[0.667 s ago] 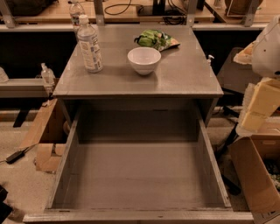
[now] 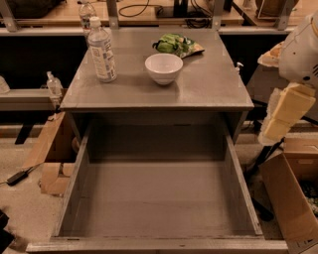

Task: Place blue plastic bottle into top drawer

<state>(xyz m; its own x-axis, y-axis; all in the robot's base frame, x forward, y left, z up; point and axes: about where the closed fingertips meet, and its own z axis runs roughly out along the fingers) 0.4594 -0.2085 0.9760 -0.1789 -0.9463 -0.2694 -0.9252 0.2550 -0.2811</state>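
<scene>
Top drawer (image 2: 159, 198) open, grey floor showing
Blue plastic bottle (image 2: 102, 49) stands upright on the desk (image 2: 208, 84), left of the white bowl (image 2: 163, 68) (green bag (image 2: 178, 44) behind); gripper (image 2: 283, 114) hangs at right, can't tell its state.

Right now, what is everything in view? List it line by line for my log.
blue plastic bottle: one, clear with white cap and bluish label, upright at the cabinet top's left side
slimmer bottle: one, clear, behind the first, past the cabinet
white bowl: one, white, middle of the cabinet top
snack bag: one, green, behind the bowl
cabinet: one, grey, centre
top drawer: one, grey, pulled open in front, nothing inside
pump bottle: one, clear, left ledge
cardboard boxes: two, brown, floor left and floor right
claw: one, cream, right edge, beside the cabinet, far from the bottle
</scene>
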